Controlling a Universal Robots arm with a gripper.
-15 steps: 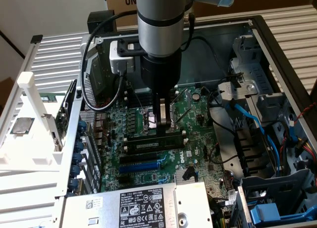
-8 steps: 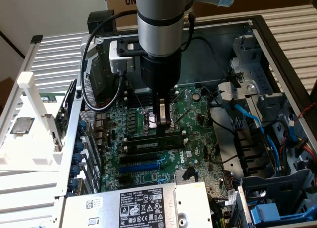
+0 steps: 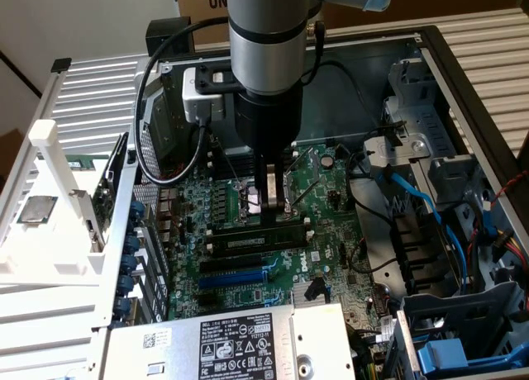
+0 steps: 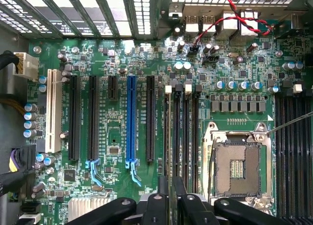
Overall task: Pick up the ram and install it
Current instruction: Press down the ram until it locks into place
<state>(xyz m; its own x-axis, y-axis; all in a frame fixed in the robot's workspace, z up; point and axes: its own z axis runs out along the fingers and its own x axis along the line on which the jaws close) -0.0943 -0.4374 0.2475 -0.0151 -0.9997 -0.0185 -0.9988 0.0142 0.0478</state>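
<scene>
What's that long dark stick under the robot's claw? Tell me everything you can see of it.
The ram is a long, narrow, dark stick with a pale label, standing on edge in a black slot on the green motherboard. The gripper hangs right over it; whether they touch is unclear.

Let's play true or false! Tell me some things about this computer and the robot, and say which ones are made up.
1. The computer case is open. True.
2. The tool hangs over the motherboard. True.
3. A fan covers the processor socket. False: the socket is bare.
4. The ram lies outside the case. False: it stands on edge on the motherboard, right by the tool.
</scene>
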